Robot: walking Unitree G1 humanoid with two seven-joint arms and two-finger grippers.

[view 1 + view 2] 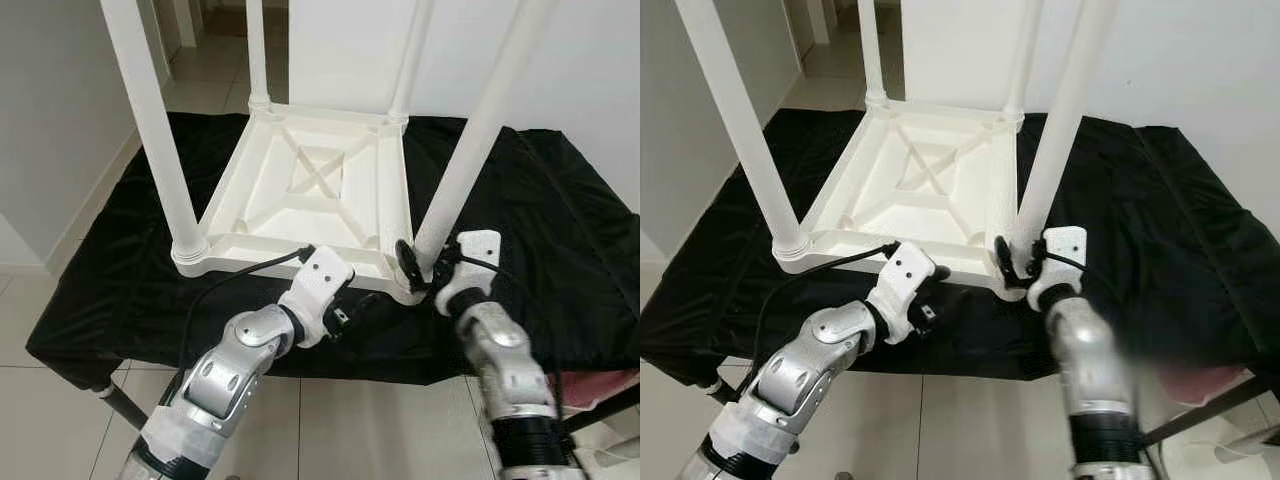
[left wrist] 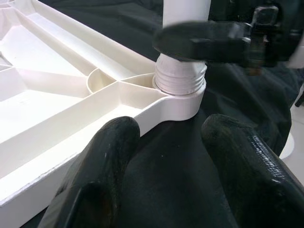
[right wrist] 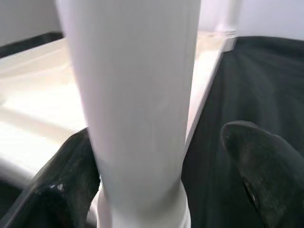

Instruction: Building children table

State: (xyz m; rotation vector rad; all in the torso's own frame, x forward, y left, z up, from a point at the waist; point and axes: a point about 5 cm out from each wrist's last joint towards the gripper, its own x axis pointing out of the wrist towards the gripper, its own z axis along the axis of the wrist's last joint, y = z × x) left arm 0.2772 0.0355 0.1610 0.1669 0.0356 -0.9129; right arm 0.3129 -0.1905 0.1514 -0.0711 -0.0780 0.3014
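Observation:
A white plastic children's table (image 1: 310, 190) lies upside down on a black-covered bench (image 1: 560, 250), with its legs pointing up. My right gripper (image 1: 425, 268) is open and straddles the base of the near right leg (image 1: 470, 150). In the right wrist view one finger (image 3: 66, 180) rests against that leg (image 3: 137, 95) while the other stands a little apart. My left gripper (image 1: 358, 303) is open just in front of the tabletop's near rim, aimed at the same corner socket (image 2: 180, 90). Its fingers (image 2: 104, 161) hold nothing.
The black cloth hangs over the bench's front edge, below my arms. A dark bench leg (image 1: 120, 400) slants down at the lower left over pale floor tiles. A reddish object (image 1: 600, 385) sits low at the right. White walls close in behind and to the left.

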